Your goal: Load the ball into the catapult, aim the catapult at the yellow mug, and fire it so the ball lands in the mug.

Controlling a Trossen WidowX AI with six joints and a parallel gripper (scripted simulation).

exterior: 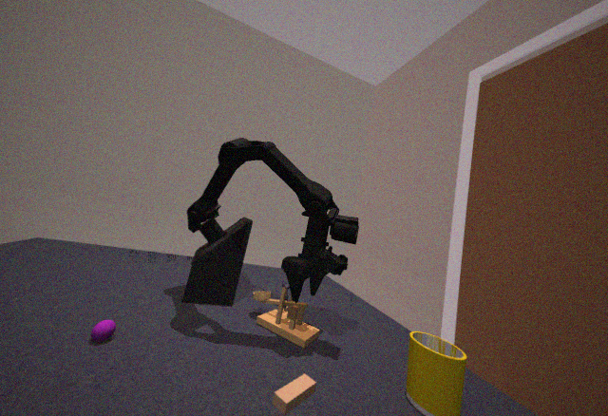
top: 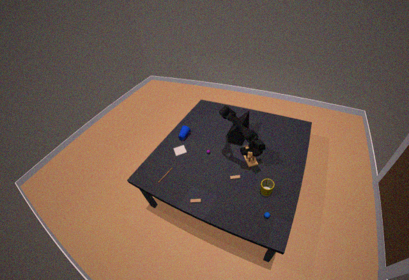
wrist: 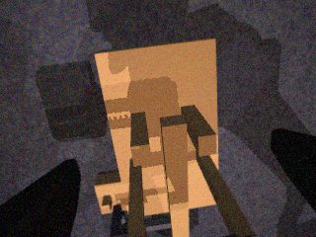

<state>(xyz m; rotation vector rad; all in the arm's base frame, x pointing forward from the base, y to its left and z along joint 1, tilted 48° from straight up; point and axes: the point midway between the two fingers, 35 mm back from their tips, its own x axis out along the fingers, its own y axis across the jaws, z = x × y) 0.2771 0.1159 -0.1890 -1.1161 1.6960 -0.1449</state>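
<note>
The wooden catapult [top: 252,163] [exterior: 287,330] [wrist: 197,64] stands on the table beside the arm's base, its cup [exterior: 261,295] on the side towards that base. No ball shows in the cup. My gripper [exterior: 304,297] [wrist: 177,153] is open and empty, pointing down just above the catapult, with fingers spread wide on either side of its uprights in the wrist view. The yellow mug [top: 266,192] [exterior: 434,377] stands upright beyond the catapult's other end. A purple ball [top: 208,151] [exterior: 104,330] and a blue ball [top: 266,215] lie apart on the table.
One wooden block [top: 234,176] [exterior: 295,391] lies between the catapult and the table's front edge; another block [top: 195,200] lies nearer that edge. A blue cup [top: 184,133], a white square [top: 179,150] and a thin brown stick [top: 165,174] lie at the left side.
</note>
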